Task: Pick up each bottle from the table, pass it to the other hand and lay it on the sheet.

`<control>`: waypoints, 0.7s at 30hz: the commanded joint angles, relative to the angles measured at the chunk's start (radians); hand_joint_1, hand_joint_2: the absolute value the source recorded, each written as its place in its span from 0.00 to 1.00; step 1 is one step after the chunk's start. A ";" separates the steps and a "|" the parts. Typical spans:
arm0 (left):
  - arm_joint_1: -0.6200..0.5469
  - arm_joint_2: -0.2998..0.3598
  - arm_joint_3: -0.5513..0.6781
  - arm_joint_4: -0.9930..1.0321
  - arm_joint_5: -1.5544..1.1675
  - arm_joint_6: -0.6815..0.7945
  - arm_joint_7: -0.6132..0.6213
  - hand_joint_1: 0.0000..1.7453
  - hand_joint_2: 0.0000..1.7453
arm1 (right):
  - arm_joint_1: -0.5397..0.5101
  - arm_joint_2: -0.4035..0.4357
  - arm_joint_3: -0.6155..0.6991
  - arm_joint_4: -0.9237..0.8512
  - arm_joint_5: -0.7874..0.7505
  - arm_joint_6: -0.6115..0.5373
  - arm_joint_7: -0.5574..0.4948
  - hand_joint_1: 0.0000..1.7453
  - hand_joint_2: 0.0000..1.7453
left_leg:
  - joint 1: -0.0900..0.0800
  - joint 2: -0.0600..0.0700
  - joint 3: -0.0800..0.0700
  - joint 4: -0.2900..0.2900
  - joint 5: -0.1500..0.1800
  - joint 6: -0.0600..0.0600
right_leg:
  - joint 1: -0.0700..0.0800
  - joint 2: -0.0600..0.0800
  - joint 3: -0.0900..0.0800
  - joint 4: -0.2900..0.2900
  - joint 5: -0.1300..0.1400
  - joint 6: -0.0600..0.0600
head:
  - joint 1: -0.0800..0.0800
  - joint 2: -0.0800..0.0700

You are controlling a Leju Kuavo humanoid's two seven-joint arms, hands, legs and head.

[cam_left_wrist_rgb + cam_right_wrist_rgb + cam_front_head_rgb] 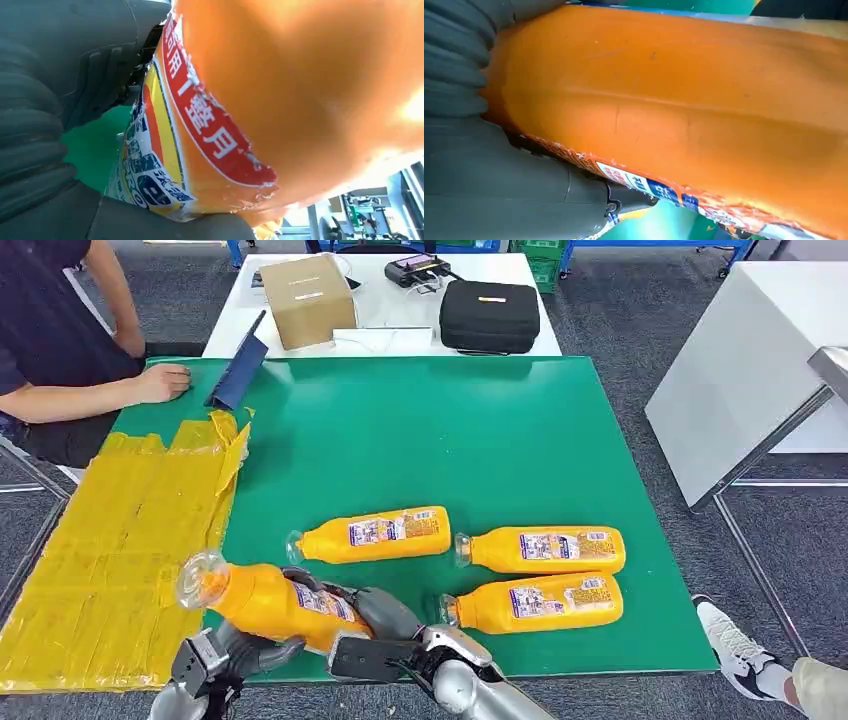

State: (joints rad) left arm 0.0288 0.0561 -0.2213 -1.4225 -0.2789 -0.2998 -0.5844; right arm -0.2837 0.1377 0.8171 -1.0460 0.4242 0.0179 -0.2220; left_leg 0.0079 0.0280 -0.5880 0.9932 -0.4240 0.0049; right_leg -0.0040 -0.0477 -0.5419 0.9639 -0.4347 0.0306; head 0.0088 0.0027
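Bottle (265, 602) held by both robot hands, label close-up at left wrist

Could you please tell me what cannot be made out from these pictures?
- Head view: both hands, left and right, are partly hidden by the held bottle.
- Wrist views: that bottle blocks the table; its label is cut off.
- Head view: labels on the three lying bottles are too small.

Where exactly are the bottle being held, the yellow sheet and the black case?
held bottle (265, 602): head view, orange body between both hands.
yellow sheet (110, 530): head view, left side of the table.
black case (489, 315): head view, top face.
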 commanded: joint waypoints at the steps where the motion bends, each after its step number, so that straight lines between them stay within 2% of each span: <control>1: -0.009 -0.013 0.002 0.028 -0.005 0.002 0.012 1.00 1.00 | -0.052 -0.008 0.032 0.038 -0.002 -0.010 0.009 1.00 1.00 | 0.000 0.000 0.001 0.000 0.000 0.000 | 0.000 0.003 0.000 0.000 0.000 0.000 | 0.000 0.000; 6: -0.008 0.014 0.115 -0.038 -0.008 0.044 0.013 1.00 1.00 | -0.053 -0.038 -0.019 -0.014 -0.002 -0.035 0.018 1.00 1.00 | 0.000 0.000 0.000 0.000 0.000 0.000 | 0.000 0.004 0.000 0.001 0.000 -0.001 | 0.000 0.000; 7: -0.010 0.014 0.156 -0.052 -0.018 0.075 0.023 1.00 1.00 | -0.052 -0.048 -0.035 -0.033 0.018 -0.067 0.026 0.80 1.00 | 0.000 0.000 0.000 0.000 0.000 0.000 | 0.000 0.004 0.000 0.001 0.000 -0.001 | 0.000 0.000; 8: -0.014 0.019 0.192 -0.068 -0.039 0.109 0.034 1.00 1.00 | -0.051 -0.059 -0.051 -0.058 0.036 -0.090 0.031 0.00 1.00 | 0.000 0.000 -0.001 0.001 0.000 0.000 | 0.000 0.003 -0.001 0.001 0.000 0.000 | 0.000 0.000; 10: -0.035 0.068 0.257 -0.089 -0.214 0.259 0.075 1.00 1.00 | -0.053 -0.089 -0.110 -0.126 0.056 -0.124 0.050 0.00 1.00 | 0.000 -0.001 -0.001 0.001 0.000 0.000 | 0.000 0.003 -0.001 0.001 0.000 0.000 | 0.000 0.000; 11: -0.063 0.095 0.303 -0.075 -0.426 0.449 0.132 1.00 1.00 | -0.061 -0.107 -0.157 -0.164 0.061 -0.135 0.062 0.00 1.00 | 0.000 -0.002 -0.001 0.002 0.000 0.000 | 0.000 0.004 -0.001 0.002 0.000 -0.001 | 0.000 0.000; 13: -0.102 0.141 0.363 -0.043 -0.663 0.628 0.217 1.00 1.00 | -0.093 -0.140 -0.207 -0.187 0.022 -0.089 0.079 0.00 1.00 | 0.001 -0.001 -0.002 0.002 0.000 0.000 | 0.001 0.003 -0.002 0.002 0.000 -0.001 | -0.001 0.000; 14: -0.138 0.182 0.406 0.018 -0.947 0.796 0.403 1.00 1.00 | -0.150 -0.167 -0.210 -0.172 0.027 -0.076 0.083 0.00 1.00 | 0.000 -0.001 -0.002 0.001 0.001 0.000 | 0.000 0.002 -0.002 0.001 0.001 -0.001 | 0.001 0.000; 15: -0.170 0.228 0.424 0.083 -1.047 0.799 0.402 1.00 1.00 | -0.211 -0.175 -0.228 -0.136 0.011 -0.047 0.094 0.00 1.00 | 0.000 -0.003 -0.002 0.002 0.001 -0.001 | 0.000 0.002 -0.003 0.003 0.000 -0.001 | 0.000 0.000; 16: -0.183 0.245 0.431 0.117 -1.062 0.799 0.396 1.00 1.00 | -0.234 -0.172 -0.243 -0.116 0.001 -0.030 0.094 0.00 1.00 | 0.001 0.000 -0.002 0.002 0.002 -0.002 | 0.001 0.004 -0.004 0.003 0.001 -0.001 | 0.000 0.000; 21: -0.176 0.236 0.403 0.178 -1.196 0.819 0.447 1.00 1.00 | -0.264 -0.157 -0.249 -0.056 0.019 -0.030 0.099 0.00 1.00 | -0.001 0.000 0.000 -0.001 0.005 -0.002 | 0.000 0.005 -0.002 0.004 0.002 -0.001 | 0.000 0.000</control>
State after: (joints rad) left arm -0.0693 0.2362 0.1238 -1.4322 -1.3917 0.5035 -0.1896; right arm -0.4184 0.0225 0.6234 -1.1711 0.4349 -0.0260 -0.1343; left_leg 0.0083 0.0287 -0.5881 0.9932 -0.4201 0.0034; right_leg -0.0029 -0.0475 -0.5438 0.9667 -0.4333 0.0308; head 0.0088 0.0027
